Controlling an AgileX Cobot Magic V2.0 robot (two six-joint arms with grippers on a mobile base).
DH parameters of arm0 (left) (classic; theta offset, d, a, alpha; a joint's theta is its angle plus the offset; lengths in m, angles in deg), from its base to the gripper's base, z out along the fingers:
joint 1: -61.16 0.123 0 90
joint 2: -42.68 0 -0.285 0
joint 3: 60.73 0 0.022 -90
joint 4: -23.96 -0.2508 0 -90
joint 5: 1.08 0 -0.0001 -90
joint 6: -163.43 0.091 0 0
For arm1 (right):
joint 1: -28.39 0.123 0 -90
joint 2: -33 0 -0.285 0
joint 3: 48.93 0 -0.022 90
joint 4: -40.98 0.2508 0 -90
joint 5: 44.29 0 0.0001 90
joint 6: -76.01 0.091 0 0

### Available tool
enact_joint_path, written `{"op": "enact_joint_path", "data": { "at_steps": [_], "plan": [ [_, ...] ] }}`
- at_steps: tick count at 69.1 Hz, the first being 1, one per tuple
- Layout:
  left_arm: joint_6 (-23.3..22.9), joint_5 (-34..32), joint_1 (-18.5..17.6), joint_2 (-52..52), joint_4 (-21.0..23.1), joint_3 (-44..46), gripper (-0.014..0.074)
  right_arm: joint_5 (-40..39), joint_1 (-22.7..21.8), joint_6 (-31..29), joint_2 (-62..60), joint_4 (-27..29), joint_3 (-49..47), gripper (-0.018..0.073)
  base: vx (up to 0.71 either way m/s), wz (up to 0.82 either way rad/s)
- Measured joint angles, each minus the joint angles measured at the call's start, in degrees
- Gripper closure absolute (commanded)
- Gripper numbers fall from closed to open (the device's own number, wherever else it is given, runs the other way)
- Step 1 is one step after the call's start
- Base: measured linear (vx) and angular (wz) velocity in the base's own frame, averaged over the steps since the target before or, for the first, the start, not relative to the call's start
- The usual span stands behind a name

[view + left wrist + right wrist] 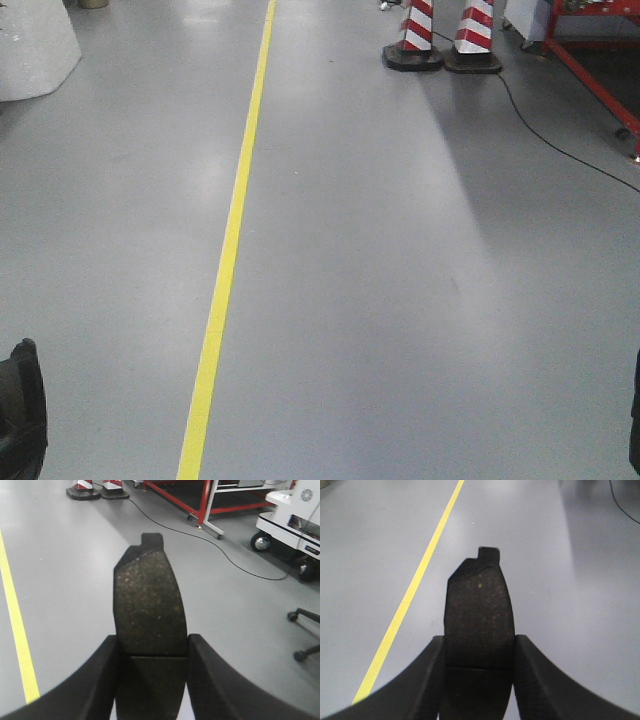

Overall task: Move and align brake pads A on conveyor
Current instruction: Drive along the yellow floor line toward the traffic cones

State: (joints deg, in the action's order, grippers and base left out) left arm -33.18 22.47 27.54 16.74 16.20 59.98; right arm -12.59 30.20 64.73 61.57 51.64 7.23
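Observation:
My left gripper is shut on a brake pad A: a dark grey-brown oblong with a thin cross groove, sticking out forward between the two black fingers, high above the grey floor. My right gripper is shut on a second brake pad A in the same way. In the front view only a dark piece of the left brake pad shows at the bottom left corner and a sliver of the right one at the right edge. The conveyor is out of view.
A yellow floor line runs forward over the grey floor. Two red-and-white cones stand at the back right beside a red frame. A black cable trails across the floor. A white wheeled machine and a chair base stand to the right.

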Motion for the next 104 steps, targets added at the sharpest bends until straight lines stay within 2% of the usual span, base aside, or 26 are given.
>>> {"op": "enact_joint_path", "data": {
  "at_steps": [104],
  "plan": [
    [0.00, 0.02, 0.00, 0.00, 0.00, 0.00, 0.0467, 0.18, 0.00, 0.00, 0.00, 0.00, 0.00, 0.0560, 0.57, 0.00]
  ]
}}
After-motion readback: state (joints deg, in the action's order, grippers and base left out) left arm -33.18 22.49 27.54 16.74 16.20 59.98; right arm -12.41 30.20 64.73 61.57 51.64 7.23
